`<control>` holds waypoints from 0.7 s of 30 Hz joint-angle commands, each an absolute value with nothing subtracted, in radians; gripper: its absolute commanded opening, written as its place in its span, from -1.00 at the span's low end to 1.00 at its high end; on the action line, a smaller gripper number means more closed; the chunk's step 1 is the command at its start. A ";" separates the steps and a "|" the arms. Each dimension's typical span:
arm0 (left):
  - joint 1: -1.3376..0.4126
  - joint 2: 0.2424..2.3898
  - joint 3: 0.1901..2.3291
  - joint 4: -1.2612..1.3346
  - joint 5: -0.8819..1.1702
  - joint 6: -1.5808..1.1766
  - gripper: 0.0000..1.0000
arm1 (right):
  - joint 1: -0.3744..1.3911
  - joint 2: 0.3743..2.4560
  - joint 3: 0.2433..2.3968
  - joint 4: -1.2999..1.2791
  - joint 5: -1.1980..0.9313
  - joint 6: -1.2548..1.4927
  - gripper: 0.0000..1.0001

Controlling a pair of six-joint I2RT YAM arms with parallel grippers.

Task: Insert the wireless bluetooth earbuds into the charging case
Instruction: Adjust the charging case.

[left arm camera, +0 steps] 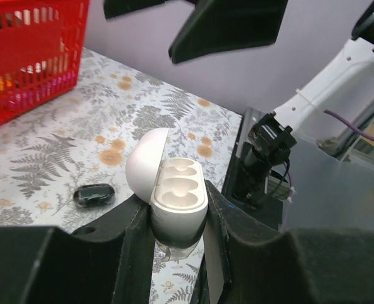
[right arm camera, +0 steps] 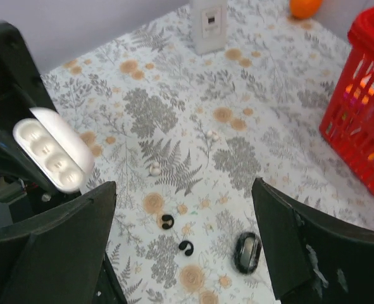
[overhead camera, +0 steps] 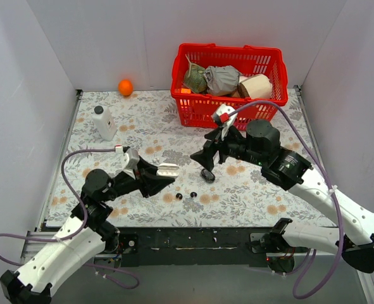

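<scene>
Top external: my left jaws are clenched on the open charging case (overhead camera: 168, 170), holding it off the counter (overhead camera: 269, 199). My right jaws hang spread above a black pebble (overhead camera: 207, 175). The two earbuds (overhead camera: 178, 196) lie on the counter between my arms.

Left wrist: both sockets are empty and face up, so I should hold the case level.

Right wrist: the buds lie below my parted jaws. I'd descend squarely on one, avoiding the pebble.

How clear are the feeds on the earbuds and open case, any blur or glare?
Top external: evenly lit, but the earbuds are tiny specks. Right wrist: both earbuds distinct, in focus. Left wrist: charging case crisp, soft shadow in its wells, no harsh glare; earbuds out of frame.
</scene>
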State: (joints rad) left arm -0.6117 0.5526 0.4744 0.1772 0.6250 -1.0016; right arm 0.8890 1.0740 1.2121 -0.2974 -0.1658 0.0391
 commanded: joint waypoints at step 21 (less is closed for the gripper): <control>-0.612 0.222 0.469 -0.198 0.210 -1.043 -1.00 | 1.025 1.603 1.031 0.068 -0.153 0.135 0.80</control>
